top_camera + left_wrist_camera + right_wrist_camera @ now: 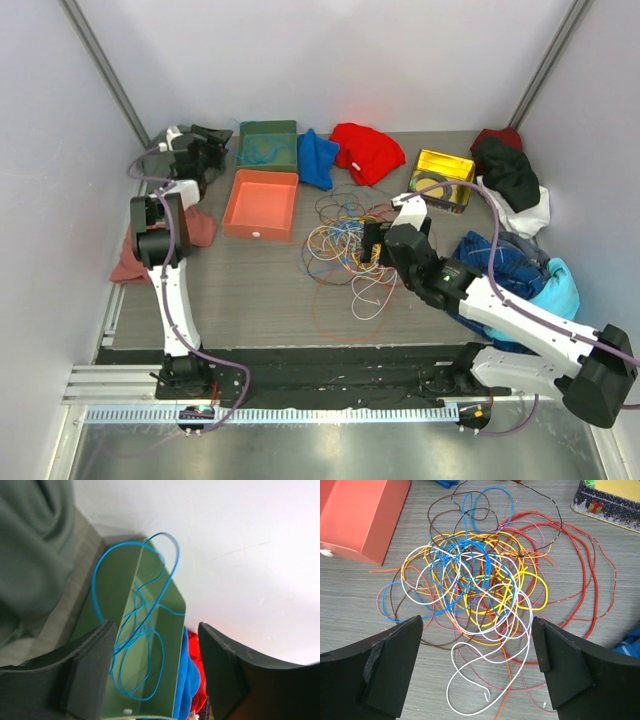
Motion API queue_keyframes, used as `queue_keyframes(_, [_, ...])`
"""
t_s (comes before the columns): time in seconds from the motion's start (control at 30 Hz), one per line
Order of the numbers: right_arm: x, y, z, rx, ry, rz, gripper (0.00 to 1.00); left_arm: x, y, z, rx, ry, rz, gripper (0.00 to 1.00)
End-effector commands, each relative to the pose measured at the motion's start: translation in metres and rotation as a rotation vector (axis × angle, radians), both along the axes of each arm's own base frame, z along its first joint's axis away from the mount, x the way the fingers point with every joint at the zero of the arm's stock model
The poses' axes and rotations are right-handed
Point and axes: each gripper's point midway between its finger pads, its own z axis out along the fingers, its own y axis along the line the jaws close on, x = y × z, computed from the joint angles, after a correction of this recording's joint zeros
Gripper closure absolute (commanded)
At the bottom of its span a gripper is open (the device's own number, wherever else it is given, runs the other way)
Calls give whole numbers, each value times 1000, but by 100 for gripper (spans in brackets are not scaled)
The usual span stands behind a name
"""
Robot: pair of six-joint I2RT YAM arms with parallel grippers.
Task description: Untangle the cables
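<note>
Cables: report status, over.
Left gripper open, facing green box with one blue cable inside. Right gripper open above tangled cables. Nothing in the way.

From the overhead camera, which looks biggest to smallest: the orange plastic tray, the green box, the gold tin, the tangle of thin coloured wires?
1. tangle of thin coloured wires, spread widest.
2. orange plastic tray.
3. green box and gold tin: they look alike, so unranked.

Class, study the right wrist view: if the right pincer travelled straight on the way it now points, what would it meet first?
The right pincer would most likely meet the tangled cables lying directly ahead, probably near the pile's lower middle, though depth is unclear.
</note>
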Motion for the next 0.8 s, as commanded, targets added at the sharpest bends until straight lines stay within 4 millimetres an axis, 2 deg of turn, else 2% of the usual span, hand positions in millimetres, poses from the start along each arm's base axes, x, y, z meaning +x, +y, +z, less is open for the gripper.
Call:
queue_keyframes(0.0, [17,5,30,33,-79,-25,0,15,3,18,39,-62,-13,32])
queue_keyframes(0.03, [18,4,30,27,-80,-27,0,18,4,19,41,-67,-15,33])
queue_keyframes(0.1, [21,4,30,31,-79,-31,0,18,4,9,36,-50,-21,34])
queue_keyframes(0.27, [23,2,29,38,-73,-36,0,9,4,-1,32,-28,-20,32])
queue_keyframes(0.3, [23,1,27,36,-71,-36,0,7,5,8,49,-42,-18,31])
queue_keyframes(0.37, [23,1,28,45,-71,-37,0,0,8,4,61,-26,-13,30])
queue_keyframes(0.4, [23,1,26,45,-65,-36,0,-3,10,14,72,-40,-9,30])
queue_keyframes(0.47, [23,2,26,57,-65,-35,0,-6,12,15,88,-36,-6,29])
queue_keyframes(0.77, [20,0,26,70,-68,-31,0,-15,13,-6,62,11,2,29])
